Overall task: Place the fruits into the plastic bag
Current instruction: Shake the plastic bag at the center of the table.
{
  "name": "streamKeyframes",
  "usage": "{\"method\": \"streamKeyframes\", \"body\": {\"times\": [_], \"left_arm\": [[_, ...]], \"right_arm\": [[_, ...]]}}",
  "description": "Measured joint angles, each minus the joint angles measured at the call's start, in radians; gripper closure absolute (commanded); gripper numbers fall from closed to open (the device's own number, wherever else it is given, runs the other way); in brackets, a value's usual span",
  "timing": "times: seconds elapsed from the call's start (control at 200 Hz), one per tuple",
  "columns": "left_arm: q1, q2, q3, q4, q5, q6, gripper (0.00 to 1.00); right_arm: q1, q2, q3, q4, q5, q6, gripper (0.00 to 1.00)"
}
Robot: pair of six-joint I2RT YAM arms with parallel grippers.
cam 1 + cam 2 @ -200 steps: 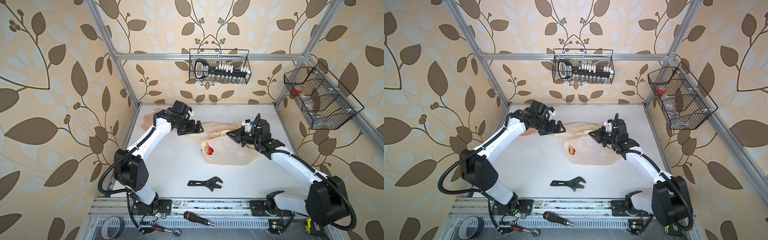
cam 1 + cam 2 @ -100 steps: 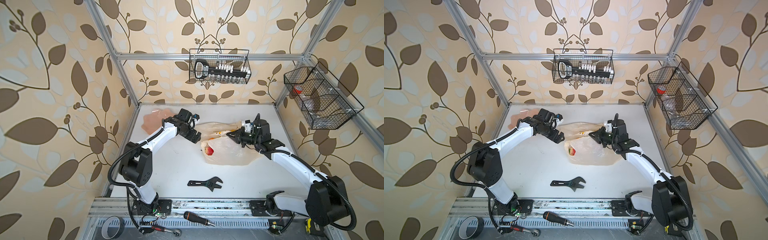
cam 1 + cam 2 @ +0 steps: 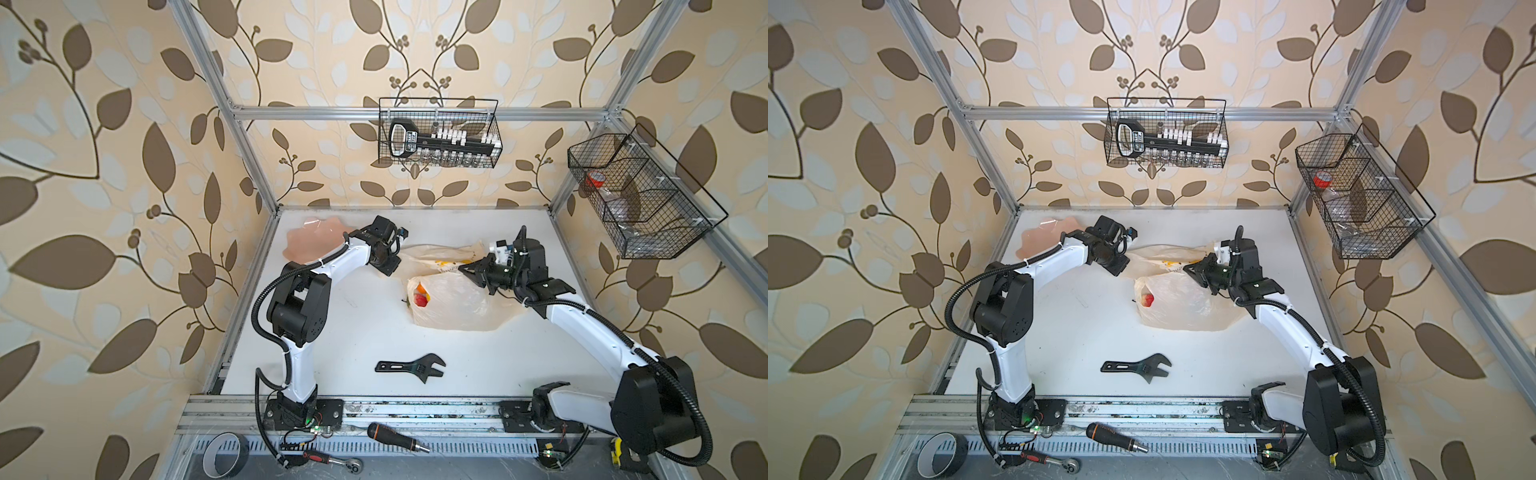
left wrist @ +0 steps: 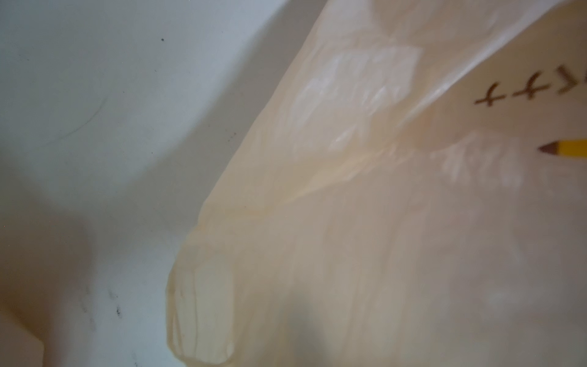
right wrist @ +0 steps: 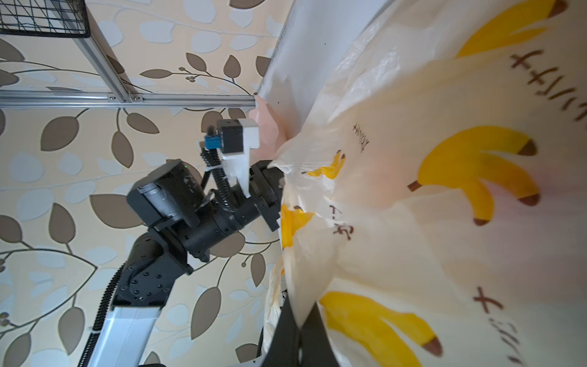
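1. Thin, translucent cream-white plastic bag (image 3: 457, 305) printed with yellow banana bunches, lying crumpled on the white table (image 3: 340, 332), right of centre and toward the far side in both top views.
2. Showing through an opening at the bag's left end: a small red fruit (image 3: 422, 300), with a small orange fruit (image 3: 420, 287) touching its far side.
3. Right gripper (image 3: 467, 270) reaching in from the right, clamped on a fold of the bag's upper layer. In the right wrist view, film pinched between dark fingers (image 5: 284, 336).
4. Left gripper (image 3: 390, 268) at the bag's far-left edge, jaws closed, black tip against the film. Impossible to tell whether any film is caught.
5. Left wrist view: blurred bag film close up, bare table beside it.
6. Pink petal-shaped dish (image 3: 307, 245) at the far-left corner, behind the left arm, apart from the bag.
7. Black adjustable wrench (image 3: 415, 368) flat on the near part of the table, well apart from the bag.
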Motion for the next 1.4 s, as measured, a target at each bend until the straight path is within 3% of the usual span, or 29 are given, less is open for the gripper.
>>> {"method": "streamKeyframes", "body": {"times": [0.165,0.48,0.535,0.66,0.78,0.93,1.06,1.18,1.31,1.4], "left_arm": [[0.008,-0.045,0.059,-0.059,0.101,-0.113,1.0],[0.042,-0.221,0.143,-0.199,0.43,-0.425,1.0],[0.047,-0.243,0.162,-0.194,0.489,-0.49,1.0],[0.059,-0.282,0.178,-0.159,0.585,-0.648,1.0],[0.071,-0.29,0.179,-0.131,0.652,-0.769,1.0],[0.075,-0.285,0.179,-0.12,0.694,-0.856,1.0],[0.075,-0.274,0.187,-0.1,0.718,-0.911,1.0],[0.075,-0.271,0.189,-0.088,0.728,-0.941,1.0],[0.075,-0.271,0.189,-0.084,0.729,-0.949,1.0],[0.075,-0.271,0.189,-0.084,0.729,-0.95,1.0]], "right_arm": [[-0.093,0.08,0.101,-0.092,-0.035,-0.1,1.0],[-0.189,0.214,0.296,-0.223,-0.111,-0.242,0.98],[-0.204,0.237,0.35,-0.254,-0.12,-0.269,0.91],[-0.239,0.282,0.468,-0.329,-0.118,-0.337,0.67],[-0.273,0.288,0.522,-0.395,-0.095,-0.386,0.38],[-0.294,0.27,0.612,-0.531,-0.008,-0.486,0.29],[-0.297,0.165,0.698,-0.649,0.079,-0.555,0.24],[-0.198,0.012,0.734,-0.705,0.077,-0.542,0.24],[0.101,-0.125,0.608,-0.653,0.021,-0.408,0.24],[0.25,-0.145,0.49,-0.612,-0.002,-0.308,0.24]]}}
